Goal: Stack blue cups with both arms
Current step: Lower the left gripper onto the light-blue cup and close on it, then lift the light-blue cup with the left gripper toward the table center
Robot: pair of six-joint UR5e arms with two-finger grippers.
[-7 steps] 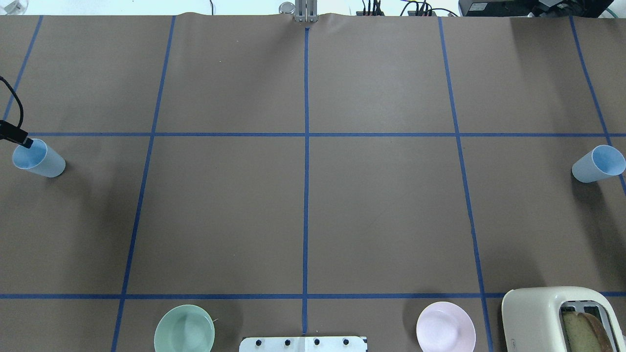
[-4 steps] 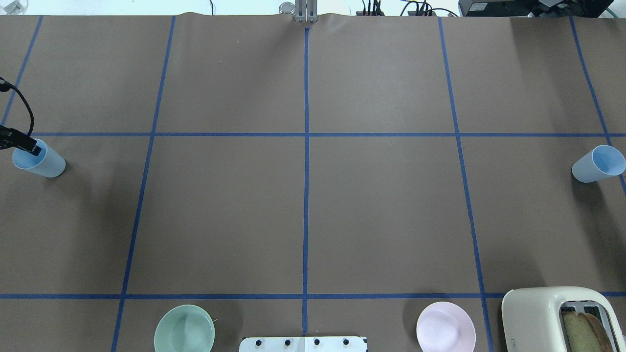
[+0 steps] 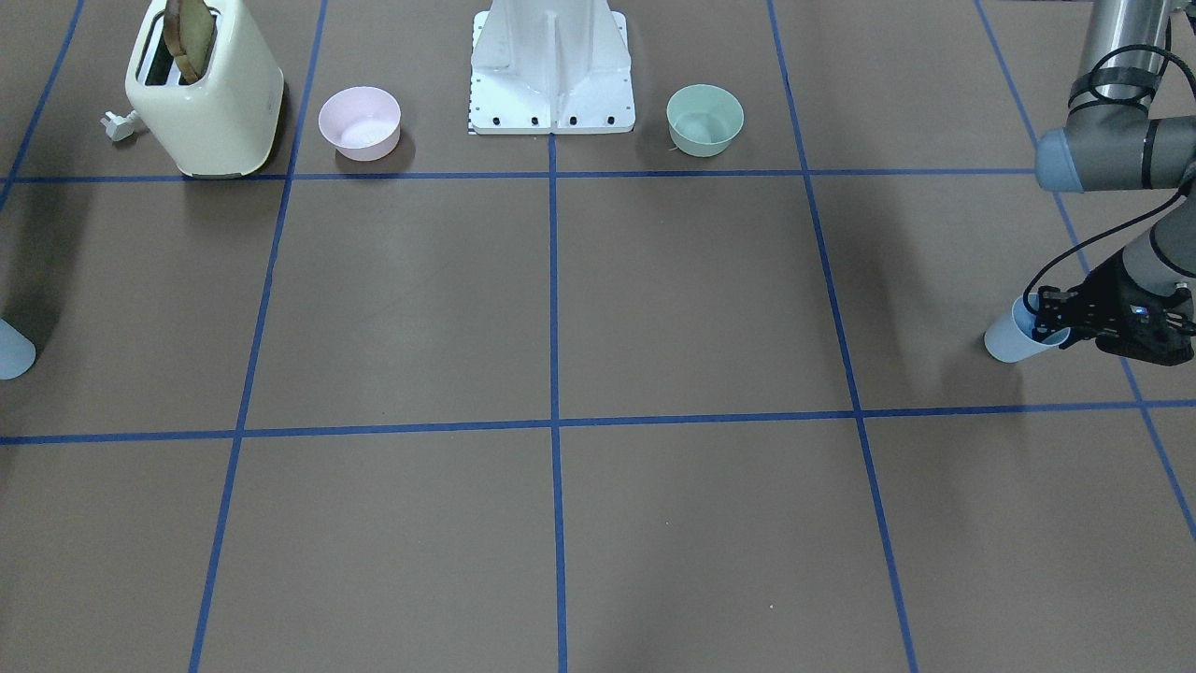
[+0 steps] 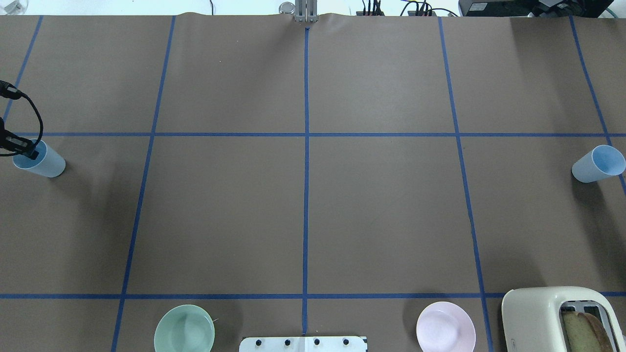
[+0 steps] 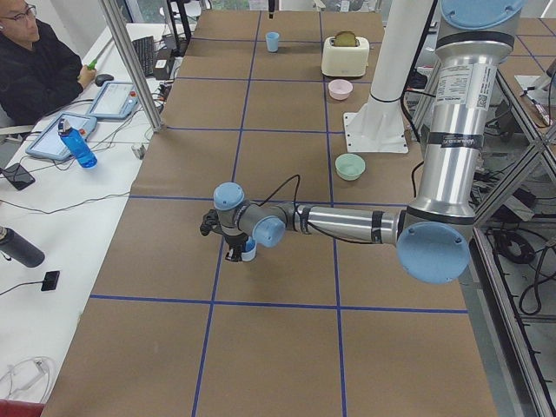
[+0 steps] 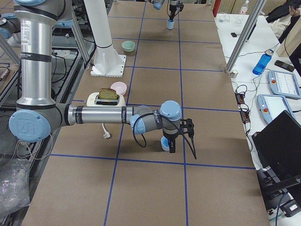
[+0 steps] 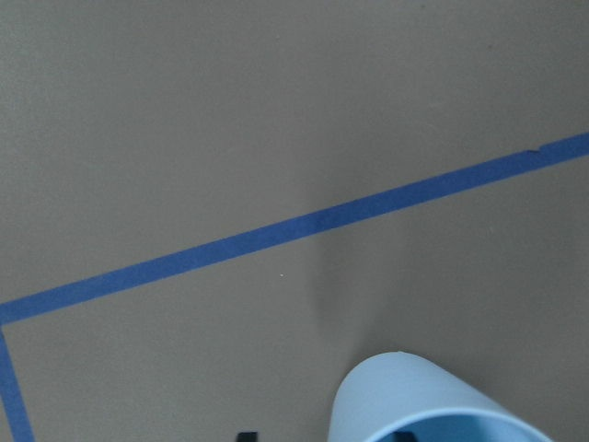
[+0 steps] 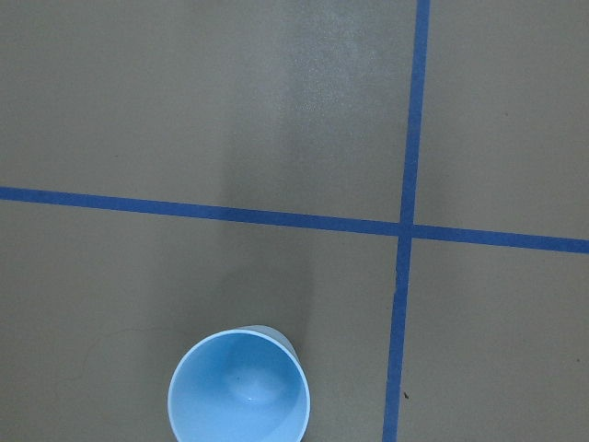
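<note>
One blue cup stands upright at the table's far left; it also shows in the front view and the left wrist view. My left gripper is closing on its rim, one fingertip inside the mouth and one outside. The other blue cup stands upright at the far right and shows from above in the right wrist view. My right gripper hangs just above and beside this cup; I cannot tell whether it is open or shut.
A mint-green bowl and a pink bowl sit either side of the white base pedestal. A cream toaster with bread stands at the near right. Blue tape lines grid the brown table.
My left gripper has come down and a little inward, so its fingertip now sits inside the left cup's mouth; its cable has looped further in. Both cups stay put.
</note>
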